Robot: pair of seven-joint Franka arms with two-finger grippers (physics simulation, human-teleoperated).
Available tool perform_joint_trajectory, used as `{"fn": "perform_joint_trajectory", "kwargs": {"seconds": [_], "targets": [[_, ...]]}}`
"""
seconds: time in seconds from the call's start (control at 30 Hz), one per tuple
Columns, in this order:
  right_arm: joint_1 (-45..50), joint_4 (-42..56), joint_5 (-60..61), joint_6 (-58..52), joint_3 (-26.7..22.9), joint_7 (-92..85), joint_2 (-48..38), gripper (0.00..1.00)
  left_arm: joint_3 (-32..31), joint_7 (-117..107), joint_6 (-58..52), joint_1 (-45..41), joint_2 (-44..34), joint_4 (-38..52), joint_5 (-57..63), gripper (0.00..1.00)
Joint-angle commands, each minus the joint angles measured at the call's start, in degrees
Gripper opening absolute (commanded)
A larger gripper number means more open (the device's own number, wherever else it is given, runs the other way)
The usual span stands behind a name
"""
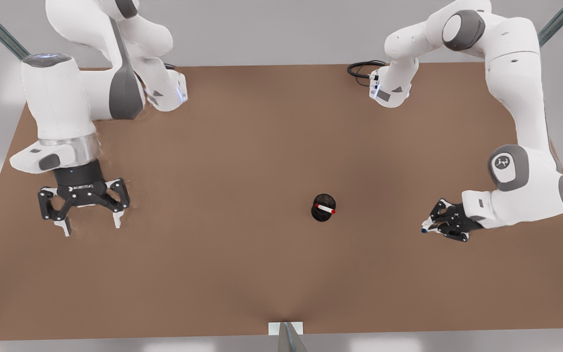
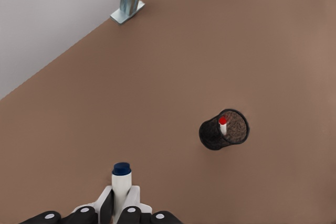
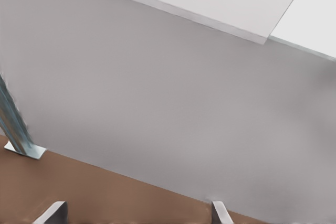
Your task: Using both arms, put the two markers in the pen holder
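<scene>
Front view: red marker [image 1: 325, 209] inside holder [image 1: 323, 208], table [image 1: 242, 274] centre. Left gripper [image 1: 428, 228] at holder's 3 o'clock, clamped on blue marker [image 2: 121, 181]. Right gripper [image 1: 92, 224] at 9 o'clock, waiting, jaws spread, nothing held.

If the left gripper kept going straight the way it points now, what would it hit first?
Probably bare table. The left gripper, shut on the blue-capped marker, aims past the pen holder, which sits off to one side; depth is unclear.
</scene>
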Motion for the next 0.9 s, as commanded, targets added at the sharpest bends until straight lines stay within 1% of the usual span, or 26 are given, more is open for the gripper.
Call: {"fn": "perform_joint_trajectory", "kwargs": {"seconds": [0.0, 0.03, 0.07, 0.1, 0.13, 0.23, 0.27, 0.37, 0.5, 0.63, 0.87], "targets": [[-2.12, -5.03, 5.38, -24.2, -1.9, -18.44, -3.69, 1.0, -4.15, 14.41, -1.18, -0.33, 0.22, 0.06, -11.29, 0.21], [-1.95, -6.8, 9.26, -27.37, -1.81, -4.26, -3.07, 1.0, -4.33, 15.2, -1.18, -1.65, 0.22, 0.06, -14.73, 0.21], [-3.0, -6.1, 10.93, -31.49, -2.34, -3.72, -2.46, 1.0, -4.59, 17.66, -0.83, -3.76, 0.22, 0.06, -15.6, 0.21], [-3.18, 9.35, 14.35, -45.73, -2.16, 1.89, 7.02, 1.0, -5.91, 19.86, 0.22, -4.82, 0.49, -0.2, -17.8, 0.21], [-3.18, 16.05, 14.8, -47.24, -2.25, 4.19, 11.43, 1.0, -5.82, 23.72, 1.89, -5.78, 0.66, -0.64, -23.6, 0.21], [-2.83, 12.27, 14.8, -42.41, -2.78, 4.9, 10.02, 1.0, -5.74, 33.39, 3.48, -5.52, 0.75, -5.12, -35.64, 0.21], [-2.92, 12.36, 14.71, -42.06, -2.69, 4.81, 10.2, 1.0, -5.82, 36.99, 5.06, -5.7, 0.66, -7.93, -39.16, 0.21], [-3.09, 12.45, 14.62, -41.97, -2.51, 4.37, 10.37, 1.0, -6.97, 43.06, 10.94, -7.01, 0.75, -13.03, -42.59, 0.21], [-2.04, 12.54, 14.45, -42.23, -1.99, 4.72, 10.2, 1.0, -6.97, 47.45, 15.69, -9.48, 1.8, -13.3, -42.68, 0.21], [-1.77, 12.71, 13.31, -42.58, -1.55, 4.81, 10.02, 1.0, -6.88, 57.47, 19.03, -9.21, 2.95, -18.39, -43.38, 0.21], [-1.42, 12.62, 13.39, -43.2, -1.46, 4.98, 9.85, 1.0, -6.61, 68.28, 19.03, -8.07, 3.65, -20.23, -43.29, 0.21]]}}
